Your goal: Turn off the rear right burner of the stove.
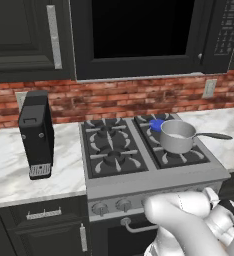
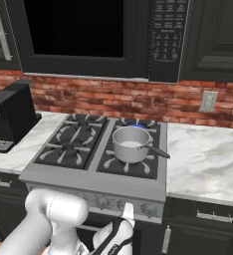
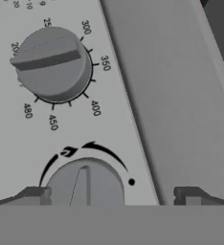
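Observation:
The stove is a steel range with a black grated top. A small blue flame marks its rear right burner, just behind a steel pot that sits on the front right burner. My gripper is down at the stove's front panel, open. In the hand view a round grey knob lies between the fingertips, nearer the left one, with neither tip touching it. Past it is a second knob ringed with temperature numbers.
A black coffee machine stands on the marble counter left of the stove. More silver knobs line the front panel above the oven's bar handle. The pot's handle points right.

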### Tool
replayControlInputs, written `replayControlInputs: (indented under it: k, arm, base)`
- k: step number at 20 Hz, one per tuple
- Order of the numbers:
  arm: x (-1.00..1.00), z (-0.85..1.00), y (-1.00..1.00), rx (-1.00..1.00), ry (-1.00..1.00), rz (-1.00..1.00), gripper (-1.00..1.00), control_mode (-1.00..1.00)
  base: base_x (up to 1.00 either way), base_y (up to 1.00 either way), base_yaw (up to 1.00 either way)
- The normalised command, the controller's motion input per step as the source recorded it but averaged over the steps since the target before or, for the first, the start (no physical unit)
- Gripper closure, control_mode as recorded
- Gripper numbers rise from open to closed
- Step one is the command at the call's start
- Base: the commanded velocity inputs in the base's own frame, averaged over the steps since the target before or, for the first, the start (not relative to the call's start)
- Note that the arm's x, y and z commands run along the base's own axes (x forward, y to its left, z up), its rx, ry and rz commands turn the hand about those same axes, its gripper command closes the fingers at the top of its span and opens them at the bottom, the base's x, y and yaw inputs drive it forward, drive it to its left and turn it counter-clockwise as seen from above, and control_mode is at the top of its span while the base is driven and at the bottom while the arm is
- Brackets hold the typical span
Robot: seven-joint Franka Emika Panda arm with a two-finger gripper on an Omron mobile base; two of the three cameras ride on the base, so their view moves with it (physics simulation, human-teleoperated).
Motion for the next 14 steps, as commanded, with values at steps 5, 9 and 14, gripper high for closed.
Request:
replayControlInputs:
  k: [5, 9, 14]
  arm:
    - [0.16, -0.17, -0.07, 0.00, 0.00, 0.00, -1.00, -1.00]
    - [0.12, -0.24, 0.00, 0.00, 0.00, 0.00, -1.00, -1.00]
    - [0.26, -0.17, 0.00, 0.00, 0.00, 0.00, -1.00, -1.00]
  base:
    - [0.00, 0.00, 0.00]
    - [0.00, 0.00, 0.00]
    - [0.00, 0.00, 0.00]
